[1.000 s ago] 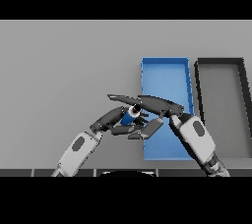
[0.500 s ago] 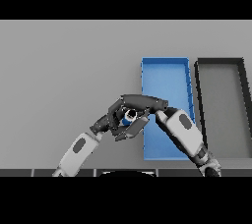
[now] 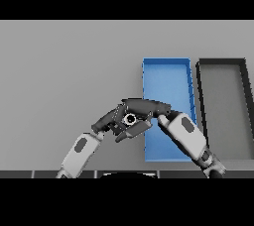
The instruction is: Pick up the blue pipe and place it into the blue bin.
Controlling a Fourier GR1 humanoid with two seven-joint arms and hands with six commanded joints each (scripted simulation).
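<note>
I see both hands meet just left of the blue bin (image 3: pixel 166 74) on the grey table (image 3: pixel 64 71). My right hand (image 3: pixel 146 106) reaches across from the right, and its fingers curl over the top of the blue pipe (image 3: pixel 130 119). My left hand (image 3: pixel 115 121) comes up from the lower left, and its fingers are bent under and beside the pipe. The pipe sits between the two hands, its round open end facing me. I can see only a little of it. A dark bin (image 3: pixel 223 106) stands just right of the blue one.
</note>
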